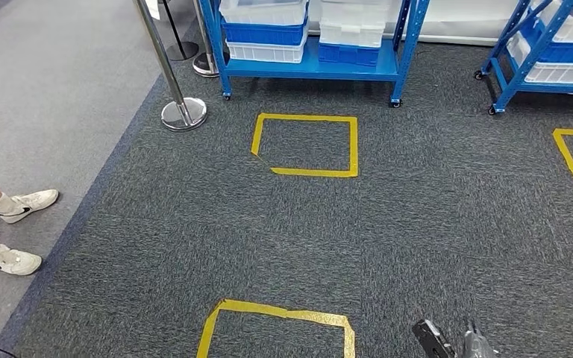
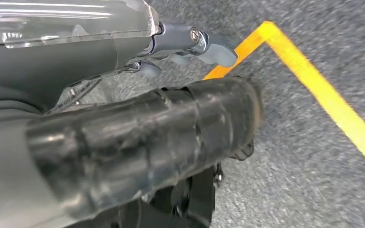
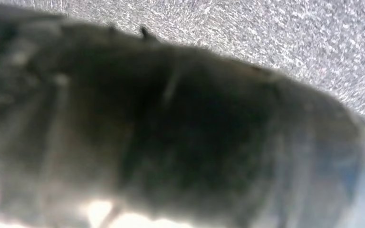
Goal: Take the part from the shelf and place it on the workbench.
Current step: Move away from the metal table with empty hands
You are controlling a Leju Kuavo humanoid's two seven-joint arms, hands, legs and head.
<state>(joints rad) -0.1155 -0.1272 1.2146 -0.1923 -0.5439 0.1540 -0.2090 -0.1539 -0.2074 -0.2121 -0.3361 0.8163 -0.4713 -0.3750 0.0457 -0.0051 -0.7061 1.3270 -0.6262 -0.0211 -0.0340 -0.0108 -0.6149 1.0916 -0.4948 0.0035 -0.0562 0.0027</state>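
Observation:
A blue shelf (image 1: 313, 68) stands ahead on the carpet, holding white bins (image 1: 265, 51) and blue bins (image 1: 262, 33); what lies inside them is hidden from here. In the head view, the tip of my right hand (image 1: 455, 344) pokes in at the bottom edge, low over the floor. The right wrist view is a dark blur, so I cannot tell how that hand stands. My left hand (image 2: 138, 137) hangs over the carpet with its fingers (image 2: 204, 45) stretched out and nothing in them.
A second blue shelf (image 1: 537, 45) with bins stands at the right. Yellow tape squares (image 1: 306, 171) mark the grey carpet, one close below me (image 1: 276, 311). A chrome stanchion (image 1: 183, 113) stands left of the shelf. A person's white shoes (image 1: 30, 203) are at the far left.

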